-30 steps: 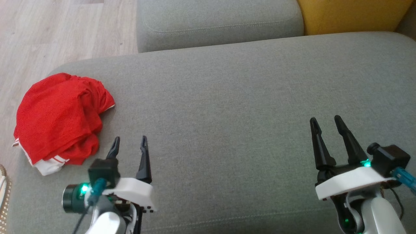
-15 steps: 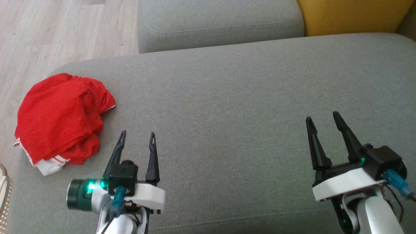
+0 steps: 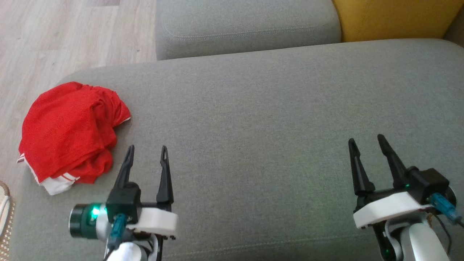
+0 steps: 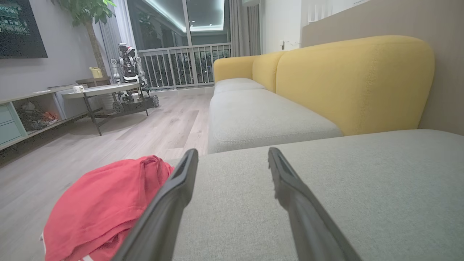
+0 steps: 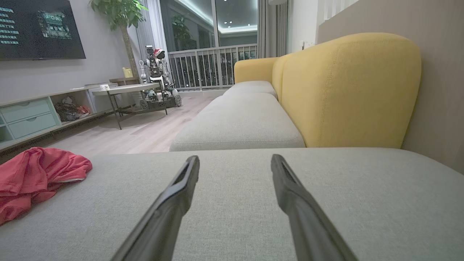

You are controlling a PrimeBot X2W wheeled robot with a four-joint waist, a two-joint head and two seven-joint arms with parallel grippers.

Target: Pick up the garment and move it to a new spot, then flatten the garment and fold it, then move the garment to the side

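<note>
Left tool tips crept up a bit vs a second ago and its wrist rolled. Right tool eased back down slightly. Head camera also shifted a hair, so the small offset of the red garment is the camera, not the cloth.

Left to right in head view:
- Red garment, white trim, is bunched in a heap at 9 o'clock on the left end of the grey seat cushion; wood floor beyond it at 10–11.
- Left tool at 7 o'clock, jaws spread wide, nothing between them. The garment lies at about 10 o'clock from its tips, just beside its left finger with a gap, no contact.
- Right tool at 5 o'clock, jaws also wide apart and empty over bare cushion, well apart from the garment.
- Second grey cushion at 12, yellow backrest at 1.
</note>
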